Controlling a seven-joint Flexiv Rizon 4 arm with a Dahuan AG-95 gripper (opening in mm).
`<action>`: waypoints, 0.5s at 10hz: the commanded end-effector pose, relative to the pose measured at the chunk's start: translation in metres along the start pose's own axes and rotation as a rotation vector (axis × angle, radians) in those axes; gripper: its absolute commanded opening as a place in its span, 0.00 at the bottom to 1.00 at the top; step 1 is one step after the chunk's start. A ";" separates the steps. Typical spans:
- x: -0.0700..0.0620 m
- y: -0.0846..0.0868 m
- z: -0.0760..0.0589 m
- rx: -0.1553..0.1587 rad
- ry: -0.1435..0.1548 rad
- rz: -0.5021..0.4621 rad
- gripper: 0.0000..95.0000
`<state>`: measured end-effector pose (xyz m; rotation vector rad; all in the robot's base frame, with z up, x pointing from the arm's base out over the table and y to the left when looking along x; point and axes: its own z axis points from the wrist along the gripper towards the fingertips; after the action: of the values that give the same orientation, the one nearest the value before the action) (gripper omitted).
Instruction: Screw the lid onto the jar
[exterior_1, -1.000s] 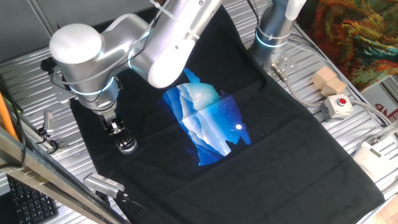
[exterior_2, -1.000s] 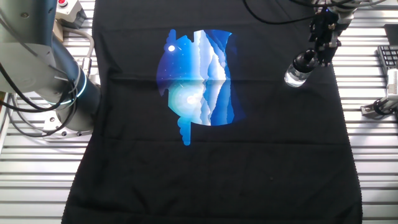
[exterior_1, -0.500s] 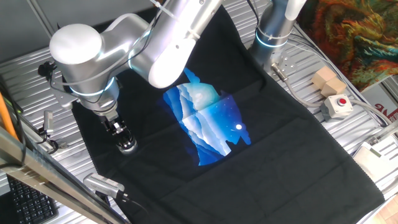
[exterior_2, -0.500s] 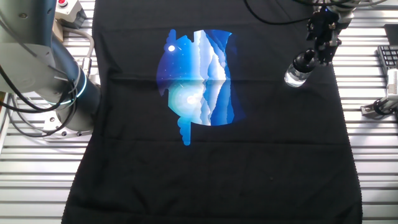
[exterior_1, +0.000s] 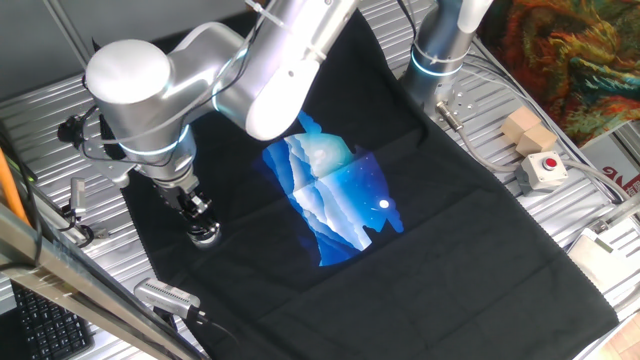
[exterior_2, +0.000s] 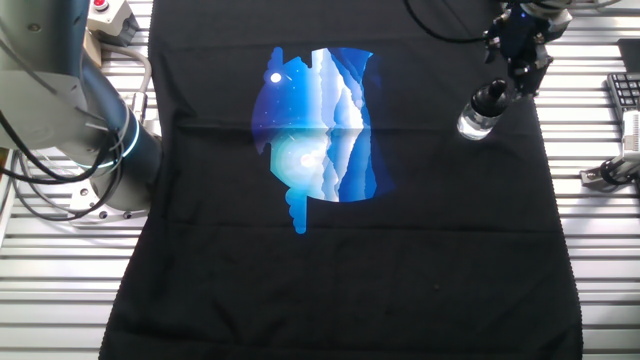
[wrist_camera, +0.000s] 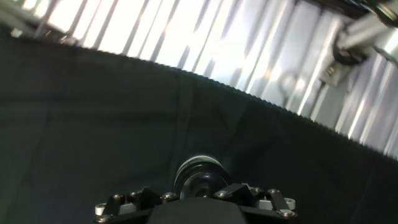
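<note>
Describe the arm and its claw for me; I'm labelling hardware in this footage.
The arm is built of fat, rounded silver-grey segments with glossy shells. A glowing blue-white ring circles the wrist joint just above the claw, and thin dark cables loop around the wrist. The claw is small, black and mechanical, with linkage bars and silver bolt heads showing in the hand view.
</note>
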<state>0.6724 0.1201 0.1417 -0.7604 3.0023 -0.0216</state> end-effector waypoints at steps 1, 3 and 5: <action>-0.002 0.001 0.000 0.002 0.001 -0.081 0.80; -0.001 0.001 0.001 0.004 -0.002 -0.080 0.80; 0.000 0.000 0.001 0.003 -0.002 -0.075 0.80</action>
<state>0.6726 0.1195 0.1403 -0.8693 2.9693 -0.0294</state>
